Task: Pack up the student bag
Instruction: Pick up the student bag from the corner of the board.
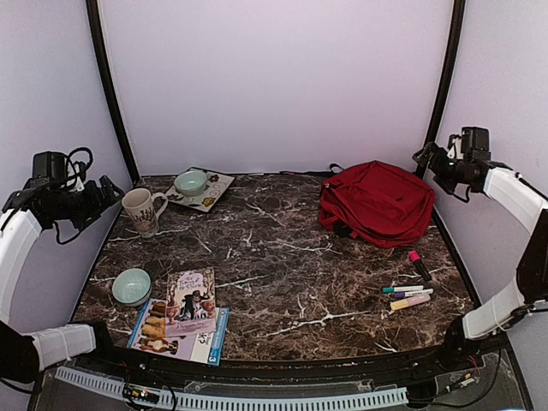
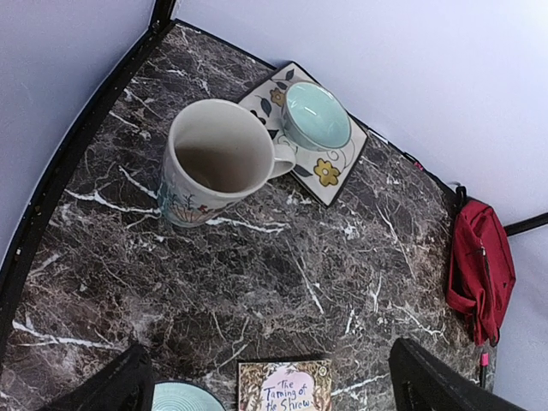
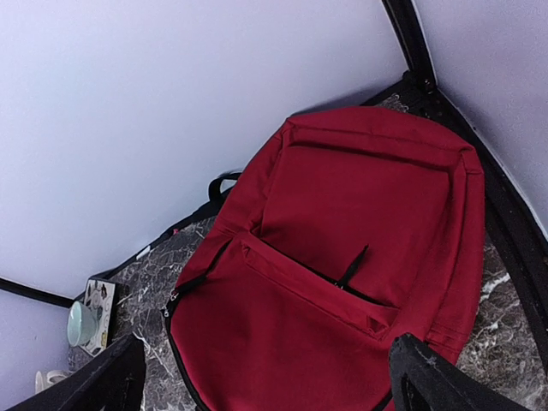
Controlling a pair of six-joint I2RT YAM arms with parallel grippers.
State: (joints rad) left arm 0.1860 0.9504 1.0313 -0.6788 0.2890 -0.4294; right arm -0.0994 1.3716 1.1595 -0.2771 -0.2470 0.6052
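The student bag [image 1: 377, 202] is a red backpack lying flat at the back right of the marble table, with black zippers and a black strap at its top. It fills the right wrist view [image 3: 342, 282], its front pocket zipper partly open. My right gripper [image 1: 425, 158] hangs open in the air above the bag's right side, with nothing between its fingers [image 3: 267, 351]. My left gripper [image 1: 111, 190] is raised at the far left above the mug, also open and holding nothing [image 2: 270, 360]. In the left wrist view the bag [image 2: 479, 270] shows at the right edge.
A cream mug [image 1: 143, 210] stands at the back left, beside a square floral plate [image 1: 218, 190] carrying a pale green bowl [image 1: 191, 181]. A second green bowl [image 1: 132, 286] and stacked books [image 1: 190, 312] lie near left. Several markers [image 1: 409, 295] lie near right.
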